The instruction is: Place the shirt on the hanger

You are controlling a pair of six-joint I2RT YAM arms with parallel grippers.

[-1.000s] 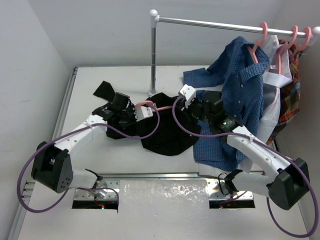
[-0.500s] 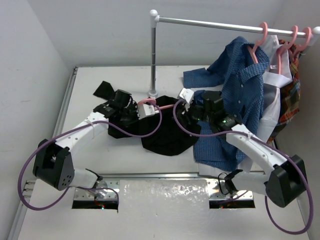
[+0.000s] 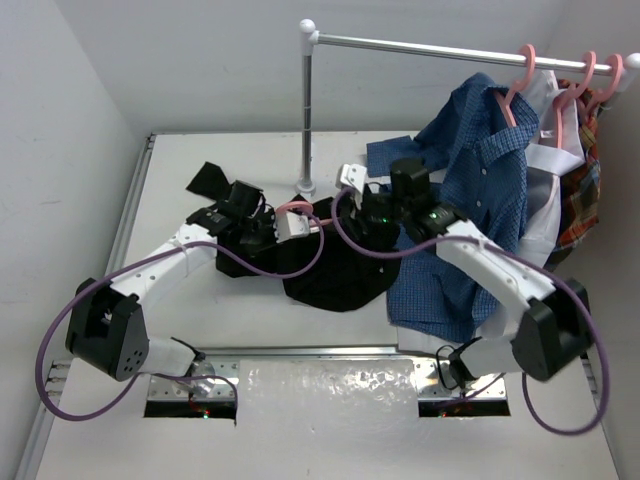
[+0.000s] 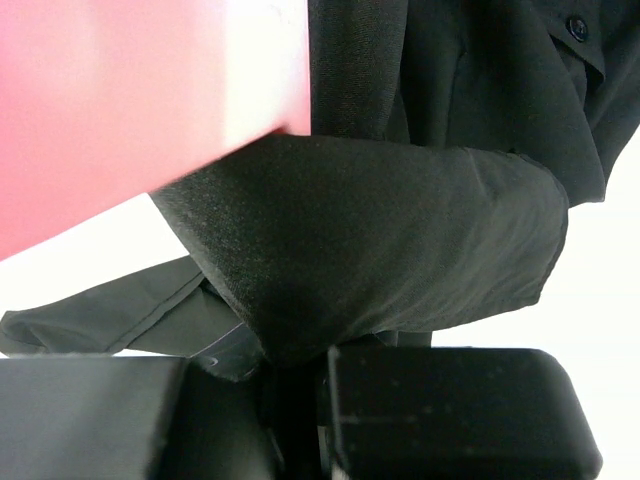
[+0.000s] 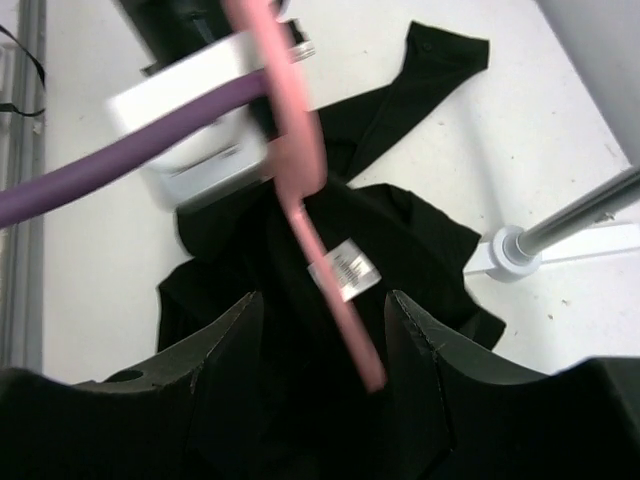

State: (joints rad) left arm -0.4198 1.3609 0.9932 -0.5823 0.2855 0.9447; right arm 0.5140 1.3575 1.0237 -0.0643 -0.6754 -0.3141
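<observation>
The black shirt (image 3: 335,270) lay crumpled on the white surface (image 3: 250,315) in front of the rack's upright pole (image 3: 306,110), one sleeve trailing off to the left. The left claw (image 4: 295,400) was pinched shut on a fold of that black cloth, which bulged up from between its fingers, and a blurred stretch of the pink hanger (image 5: 292,140) crossed close above it. The right claw (image 5: 322,300) hung over the shirt's neck with its jaws standing apart, gripping nothing; the hanger's thin arm ran down through the gap between them, and I could not see either finger touching it. Just beside that arm, the small white label (image 5: 345,270) showed on the cloth. Off to the right, a blue shirt (image 3: 490,190) drooped from the rail (image 3: 420,43), its tail spilling down onto the surface
</observation>
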